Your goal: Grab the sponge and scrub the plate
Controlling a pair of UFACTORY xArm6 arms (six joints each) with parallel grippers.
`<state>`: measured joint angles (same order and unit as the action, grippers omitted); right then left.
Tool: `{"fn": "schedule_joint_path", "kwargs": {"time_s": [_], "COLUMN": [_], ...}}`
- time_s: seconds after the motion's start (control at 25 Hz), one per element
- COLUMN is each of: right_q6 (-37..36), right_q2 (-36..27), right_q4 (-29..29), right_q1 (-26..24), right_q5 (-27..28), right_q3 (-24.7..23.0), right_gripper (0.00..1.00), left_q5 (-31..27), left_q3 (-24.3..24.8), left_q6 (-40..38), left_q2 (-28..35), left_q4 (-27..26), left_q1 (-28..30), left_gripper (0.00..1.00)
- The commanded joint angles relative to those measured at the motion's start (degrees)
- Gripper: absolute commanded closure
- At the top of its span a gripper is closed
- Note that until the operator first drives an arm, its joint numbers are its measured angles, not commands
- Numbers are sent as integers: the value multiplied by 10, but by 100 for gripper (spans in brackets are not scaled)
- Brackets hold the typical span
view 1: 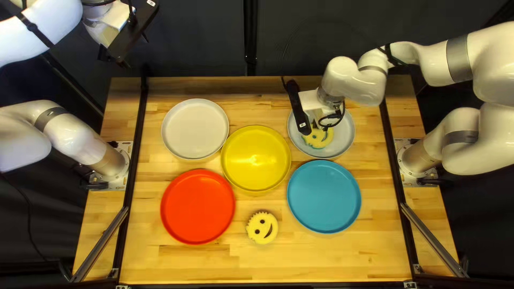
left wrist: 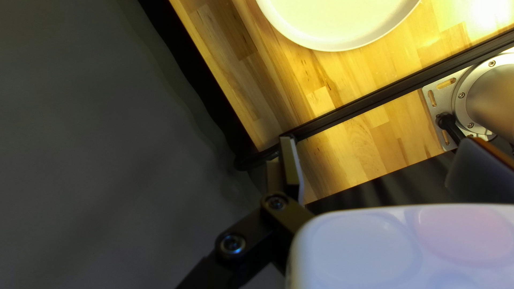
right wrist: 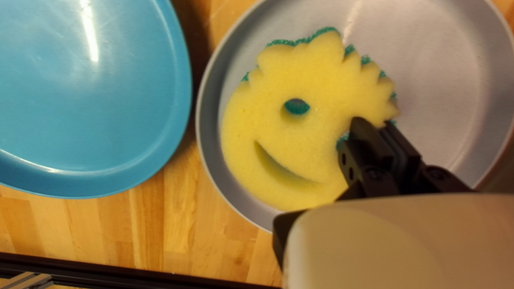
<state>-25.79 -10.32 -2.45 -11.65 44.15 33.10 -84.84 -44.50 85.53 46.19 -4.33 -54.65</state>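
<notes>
My right gripper (view 1: 315,124) is low over the grey plate (view 1: 347,134) at the back right. In the right wrist view the right gripper (right wrist: 373,123) pinches the rim of the yellow smiley sponge (right wrist: 284,144), one finger at an eye hole, the other outside its spiky edge. This sponge, green underneath, lies within the outline of the grey plate (right wrist: 439,64); contact beneath is hidden. High beyond the table's back left corner, my left gripper (view 1: 135,51) holds nothing; the left wrist view shows the left gripper (left wrist: 381,140) with its fingers wide apart.
A second smiley sponge (view 1: 262,227) lies near the table's front. A blue plate (view 1: 324,196) is in front of the grey one, a yellow plate (view 1: 256,158) in the middle, a red plate (view 1: 197,206) and a white plate (view 1: 195,129) on the left.
</notes>
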Motion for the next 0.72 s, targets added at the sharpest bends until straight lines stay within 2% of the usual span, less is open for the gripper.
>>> {"fn": "schedule_joint_path", "kwargs": {"time_s": [0.04, 0.28, 0.4, 0.52, 0.72], "right_q6": [35, 94, 123, 140, 140], "right_q2": [-2, 2, 10, -7, -10], "right_q4": [-1, 8, 31, 51, 52], "right_q1": [47, 112, 136, 149, 150], "right_q5": [5, -30, -75, -83, -82], "right_q3": [0, -21, -45, -62, -63], "right_gripper": [100, 100, 100, 100, 100], "left_q5": [0, 0, 0, 0, 0], "left_q3": [0, 0, 0, 0, 0], "left_q6": [0, 0, 0, 0, 0], "left_q2": [0, 0, 0, 0, 0], "left_q4": [0, 0, 0, 0, 0], "left_q1": [0, 0, 0, 0, 0], "left_gripper": [0, 0, 0, 0, 0]}}
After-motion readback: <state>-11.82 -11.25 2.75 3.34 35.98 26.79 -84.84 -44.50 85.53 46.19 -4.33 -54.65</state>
